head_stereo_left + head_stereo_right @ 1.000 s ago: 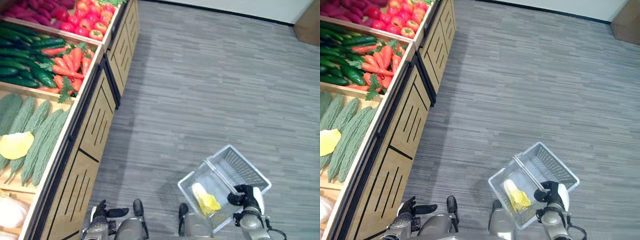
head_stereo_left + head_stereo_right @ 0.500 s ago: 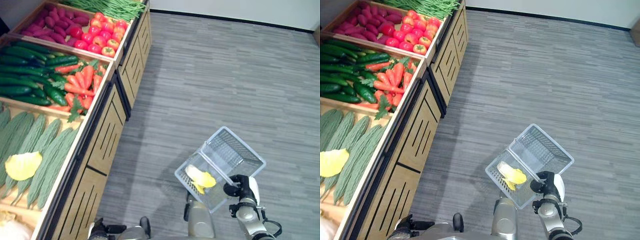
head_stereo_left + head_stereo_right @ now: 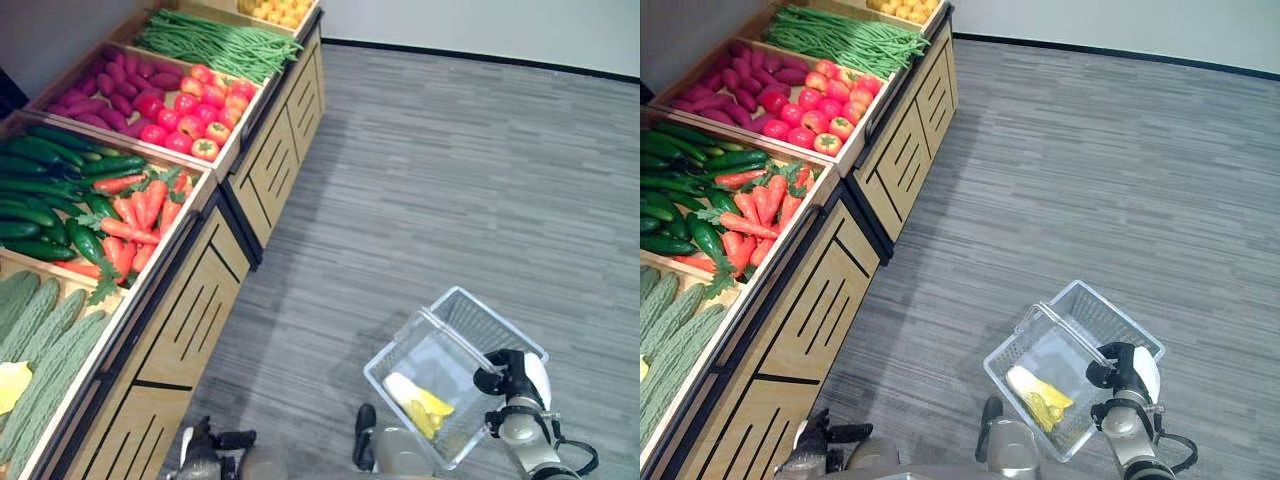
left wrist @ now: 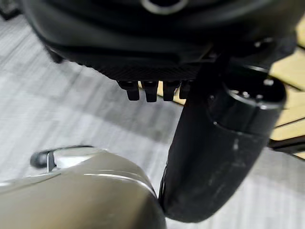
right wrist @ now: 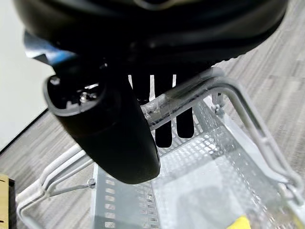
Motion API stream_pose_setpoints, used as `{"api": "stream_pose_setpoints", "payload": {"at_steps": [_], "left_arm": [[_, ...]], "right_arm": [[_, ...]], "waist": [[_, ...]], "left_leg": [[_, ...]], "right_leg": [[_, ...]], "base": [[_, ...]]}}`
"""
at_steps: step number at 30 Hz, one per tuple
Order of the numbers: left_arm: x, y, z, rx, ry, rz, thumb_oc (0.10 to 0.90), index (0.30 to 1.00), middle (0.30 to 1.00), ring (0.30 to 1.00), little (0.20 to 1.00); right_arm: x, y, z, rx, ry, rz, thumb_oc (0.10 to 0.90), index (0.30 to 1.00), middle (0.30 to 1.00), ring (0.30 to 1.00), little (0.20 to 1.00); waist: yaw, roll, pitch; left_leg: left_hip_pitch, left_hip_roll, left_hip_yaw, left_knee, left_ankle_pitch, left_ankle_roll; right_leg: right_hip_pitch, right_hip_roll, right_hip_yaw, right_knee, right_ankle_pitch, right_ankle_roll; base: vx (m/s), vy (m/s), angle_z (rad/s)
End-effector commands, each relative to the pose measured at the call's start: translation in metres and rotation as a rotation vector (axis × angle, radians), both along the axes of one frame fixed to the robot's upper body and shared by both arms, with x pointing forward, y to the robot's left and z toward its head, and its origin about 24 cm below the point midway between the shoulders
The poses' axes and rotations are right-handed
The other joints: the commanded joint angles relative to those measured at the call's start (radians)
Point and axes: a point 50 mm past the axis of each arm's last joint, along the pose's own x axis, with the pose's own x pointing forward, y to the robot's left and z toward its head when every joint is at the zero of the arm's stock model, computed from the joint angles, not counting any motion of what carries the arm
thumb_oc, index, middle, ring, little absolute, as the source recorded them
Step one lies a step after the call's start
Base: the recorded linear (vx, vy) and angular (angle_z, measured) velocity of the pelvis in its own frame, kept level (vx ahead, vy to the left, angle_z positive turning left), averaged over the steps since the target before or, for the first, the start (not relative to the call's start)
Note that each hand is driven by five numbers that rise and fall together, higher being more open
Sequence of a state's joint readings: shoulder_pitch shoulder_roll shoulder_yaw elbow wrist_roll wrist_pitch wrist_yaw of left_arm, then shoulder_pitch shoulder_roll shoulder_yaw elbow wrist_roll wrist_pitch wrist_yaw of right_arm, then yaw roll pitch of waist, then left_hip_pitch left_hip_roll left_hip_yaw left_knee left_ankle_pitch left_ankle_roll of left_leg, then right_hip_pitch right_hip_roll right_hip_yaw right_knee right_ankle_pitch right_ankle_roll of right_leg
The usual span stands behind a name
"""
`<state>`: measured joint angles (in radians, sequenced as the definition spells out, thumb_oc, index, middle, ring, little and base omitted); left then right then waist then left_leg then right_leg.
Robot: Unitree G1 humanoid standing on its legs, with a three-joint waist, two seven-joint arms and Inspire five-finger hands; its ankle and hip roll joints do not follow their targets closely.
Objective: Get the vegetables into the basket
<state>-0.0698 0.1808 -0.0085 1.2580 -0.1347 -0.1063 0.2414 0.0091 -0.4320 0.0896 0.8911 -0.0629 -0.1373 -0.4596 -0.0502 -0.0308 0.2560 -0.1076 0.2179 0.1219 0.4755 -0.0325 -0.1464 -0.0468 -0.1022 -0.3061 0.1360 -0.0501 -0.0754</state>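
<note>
Low on the right, the right hand (image 3: 512,374) curls round the handle (image 5: 190,95) of the plastic basket (image 3: 440,445), which holds a yellow vegetable (image 3: 418,403). Left hand (image 3: 205,448) hangs empty, fingers relaxed, beside the wooden stand (image 3: 200,300) of carrots (image 3: 130,215) and cucumbers (image 3: 50,180).

Wooden produce stand (image 3: 205,300) on grey plank floor (image 3: 450,170).
</note>
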Motion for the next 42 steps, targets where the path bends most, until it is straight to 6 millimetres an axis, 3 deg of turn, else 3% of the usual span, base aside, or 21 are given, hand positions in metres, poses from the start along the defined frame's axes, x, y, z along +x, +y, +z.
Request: {"api": "stream_pose_setpoints", "payload": {"at_steps": [1, 2, 3, 5, 7, 11, 12, 17, 18, 19, 21, 25, 27, 30, 31, 33, 34, 36, 39, 42], "left_arm": [[-0.021, -0.030, -0.011, -0.033, 0.081, -0.057, 0.900, 1.000, 1.000, 1.000, 1.000], [-0.022, -0.030, -0.011, -0.033, 0.081, -0.057, 0.900, 1.000, 1.000, 1.000, 1.000], [-0.022, -0.029, -0.011, -0.029, 0.083, -0.058, 0.900, 1.000, 1.000, 1.000, 1.000], [-0.025, -0.028, -0.012, -0.026, 0.096, -0.055, 0.900, 1.000, 1.000, 1.000, 1.000], [-0.031, -0.026, -0.014, -0.021, 0.122, -0.057, 0.900, 1.000, 1.000, 1.000, 1.000], [-0.035, -0.022, -0.014, 0.004, 0.137, -0.065, 0.900, 1.000, 1.000, 1.000, 1.000], [-0.032, -0.019, -0.012, 0.014, 0.128, -0.071, 0.900, 1.000, 1.000, 1.000, 1.000], [-0.011, -0.006, -0.004, 0.042, 0.057, -0.039, 0.900, 1.000, 1.000, 1.000, 1.000], [-0.011, -0.006, -0.004, 0.042, 0.057, -0.039, 0.900, 1.000, 1.000, 1.000, 1.000], [-0.010, -0.004, -0.003, 0.047, 0.052, -0.049, 0.900, 1.000, 1.000, 1.000, 1.000], [-0.008, -0.003, -0.003, 0.047, 0.046, -0.042, 0.900, 1.000, 1.000, 1.000, 1.000], [-0.007, -0.002, -0.002, 0.050, 0.050, -0.043, 0.900, 1.000, 1.000, 1.000, 1.000], [-0.009, -0.003, -0.003, 0.050, 0.057, -0.044, 0.900, 1.000, 1.000, 1.000, 1.000], [-0.012, -0.009, -0.005, 0.043, 0.069, -0.055, 0.900, 1.000, 1.000, 1.000, 1.000], [-0.015, -0.011, -0.007, 0.036, 0.083, -0.065, 0.900, 1.000, 1.000, 1.000, 1.000], [-0.017, -0.012, -0.008, 0.033, 0.090, -0.060, 0.900, 1.000, 1.000, 1.000, 1.000], [-0.020, -0.013, -0.009, 0.028, 0.100, -0.051, 0.900, 1.000, 1.000, 1.000, 1.000], [-0.028, -0.013, -0.011, 0.024, 0.123, -0.040, 0.900, 1.000, 1.000, 1.000, 1.000], [-0.040, -0.015, -0.013, 0.025, 0.135, 0.007, 0.900, 1.000, 1.000, 1.000, 1.000], [-0.039, -0.016, -0.012, 0.031, 0.121, 0.034, 0.900, 1.000, 1.000, 1.000, 1.000]], "right_arm": [[0.029, -0.019, 0.040, -0.095, -0.234, 0.003, 0.400, 0.300, 0.300, 0.300, 0.300], [0.029, -0.019, 0.040, -0.095, -0.234, 0.003, 0.400, 0.300, 0.300, 0.300, 0.300], [0.028, -0.017, 0.037, -0.093, -0.227, 0.005, 0.400, 0.300, 0.300, 0.300, 0.300], [0.025, -0.013, 0.033, -0.084, -0.213, 0.009, 0.400, 0.300, 0.300, 0.300, 0.300], [0.023, -0.011, 0.030, -0.077, -0.199, 0.014, 0.400, 0.300, 0.300, 0.300, 0.300], [0.024, -0.006, 0.028, -0.071, -0.202, 0.019, 0.400, 0.300, 0.300, 0.300, 0.300], [0.025, -0.002, 0.028, -0.058, -0.216, 0.014, 0.400, 0.300, 0.300, 0.300, 0.300], [0.046, 0.014, 0.034, -0.043, -0.261, 0.067, 0.400, 0.300, 0.300, 0.300, 0.300], [0.046, 0.014, 0.034, -0.043, -0.261, 0.067, 0.400, 0.300, 0.300, 0.300, 0.300], [0.052, 0.019, 0.036, -0.042, -0.272, 0.082, 0.400, 0.300, 0.300, 0.300, 0.300], [0.056, 0.024, 0.037, -0.042, -0.280, 0.106, 0.400, 0.300, 0.300, 0.300, 0.300], [0.055, 0.026, 0.035, -0.035, -0.281, 0.097, 0.400, 0.300, 0.300, 0.300, 0.300], [0.054, 0.025, 0.035, -0.038, -0.281, 0.092, 0.400, 0.300, 0.300, 0.300, 0.300], [0.054, 0.023, 0.035, -0.043, -0.284, 0.087, 0.400, 0.300, 0.300, 0.300, 0.300], [0.052, 0.023, 0.034, -0.038, -0.273, 0.088, 0.400, 0.300, 0.300, 0.300, 0.300], [0.050, 0.023, 0.033, -0.039, -0.269, 0.088, 0.400, 0.300, 0.300, 0.300, 0.300], [0.048, 0.023, 0.030, -0.039, -0.252, 0.086, 0.400, 0.300, 0.300, 0.300, 0.300], [0.041, 0.020, 0.027, -0.046, -0.231, 0.081, 0.400, 0.300, 0.300, 0.300, 0.300], [0.034, 0.014, 0.023, -0.058, -0.200, 0.070, 0.400, 0.300, 0.300, 0.300, 0.300], [0.037, 0.007, 0.027, -0.075, -0.206, 0.071, 0.400, 0.300, 0.300, 0.300, 0.300]], "waist": [[0.019, -0.013, 0.030], [0.020, -0.015, 0.032], [0.031, -0.005, 0.030], [0.051, 0.000, 0.024], [0.056, -0.006, 0.015], [0.055, -0.020, -0.002], [0.054, -0.038, -0.003], [0.062, -0.069, 0.012], [0.062, -0.069, 0.012], [0.067, -0.069, 0.017], [0.064, -0.061, 0.022], [0.042, -0.045, 0.026], [0.038, -0.042, 0.027], [0.019, -0.039, 0.041], [0.000, -0.046, 0.040], [-0.006, -0.046, 0.043], [-0.021, -0.053, 0.041], [-0.034, -0.062, 0.034], [-0.014, -0.057, 0.009], [-0.004, -0.042, 0.004]], "left_leg": [[-0.082, -0.008, 0.049, -0.239, 0.016, 0.054], [-0.074, -0.009, 0.051, -0.246, 0.020, 0.053], [-0.105, 0.002, 0.043, -0.308, 0.074, 0.040], [-0.138, 0.005, 0.023, -0.418, 0.123, 0.024], [-0.142, 0.006, 0.024, -0.406, 0.146, 0.015], [-0.112, -0.034, 0.029, -0.367, 0.111, 0.048], [-0.120, -0.060, 0.052, -0.321, 0.068, 0.077], [-0.123, -0.089, 0.102, -0.258, -0.024, 0.133], [-0.123, -0.089, 0.103, -0.258, -0.024, 0.133], [-0.091, -0.101, 0.126, -0.275, -0.042, 0.150], [-0.050, -0.113, 0.139, -0.322, -0.047, 0.164], [0.036, -0.139, 0.130, -0.422, -0.040, 0.169], [0.057, -0.143, 0.129, -0.439, -0.042, 0.167], [0.109, -0.144, 0.092, -0.441, -0.070, 0.151], [0.135, -0.151, 0.059, -0.445, -0.085, 0.141], [0.155, -0.152, 0.044, -0.445, -0.095, 0.137], [0.184, -0.151, -0.008, -0.436, -0.120, 0.125], [0.232, -0.147, -0.078, -0.432, -0.145, 0.105], [0.246, -0.106, -0.122, -0.425, -0.149, 0.073], [0.207, -0.060, -0.168, -0.414, -0.105, 0.044]], "right_leg": [[0.054, -0.069, 0.107, 0.026, -0.071, 0.155], [0.058, -0.071, 0.107, 0.024, -0.072, 0.155], [0.086, -0.061, 0.121, 0.010, -0.081, 0.160], [0.148, -0.055, 0.148, -0.023, -0.098, 0.171], [0.193, -0.064, 0.175, -0.023, -0.112, 0.177], [0.194, -0.101, 0.199, 0.001, -0.103, 0.208], [0.174, -0.131, 0.215, 0.027, -0.065, 0.221], [0.081, -0.182, 0.228, 0.126, 0.076, 0.242], [0.081, -0.182, 0.228, 0.126, 0.076, 0.243], [0.063, -0.214, 0.179, 0.158, 0.151, 0.243], [0.045, -0.223, 0.162, 0.212, 0.190, 0.244], [-0.038, -0.184, 0.175, 0.238, 0.185, 0.241], [-0.054, -0.181, 0.160, 0.221, 0.172, 0.241], [-0.101, -0.158, 0.174, 0.099, 0.145, 0.252], [-0.135, -0.126, 0.255, 0.007, 0.141, 0.264], [-0.135, -0.118, 0.275, -0.013, 0.145, 0.271], [-0.182, -0.100, 0.350, -0.095, 0.166, 0.284], [-0.174, -0.092, 0.357, -0.088, 0.186, 0.294], [-0.132, -0.077, 0.294, -0.061, 0.149, 0.267], [-0.114, -0.052, 0.234, -0.017, 0.084, 0.226]], "base": [[0.25, 0.107, 0.24], [0.30, 0.144, 0.11], [0.24, 0.107, -0.07], [0.40, 0.163, -0.39], [0.40, 0.211, -0.71], [0.26, 0.269, -0.68], [0.17, 0.257, -0.42], [0.12, 0.228, -0.18], [0.14, 0.242, 0.01], [0.14, 0.246, 0.03], [0.17, 0.291, -0.11], [0.13, 0.126, -0.14], [0.15, 0.032, 0.15], [0.28, -0.068, 0.16], [0.25, -0.094, 0.41], [0.30, -0.122, 1.02], [0.47, -0.229, 1.05], [0.49, -0.336, 1.22], [0.32, -0.437, 1.63], [0.14, -0.350, 0.96]]}}
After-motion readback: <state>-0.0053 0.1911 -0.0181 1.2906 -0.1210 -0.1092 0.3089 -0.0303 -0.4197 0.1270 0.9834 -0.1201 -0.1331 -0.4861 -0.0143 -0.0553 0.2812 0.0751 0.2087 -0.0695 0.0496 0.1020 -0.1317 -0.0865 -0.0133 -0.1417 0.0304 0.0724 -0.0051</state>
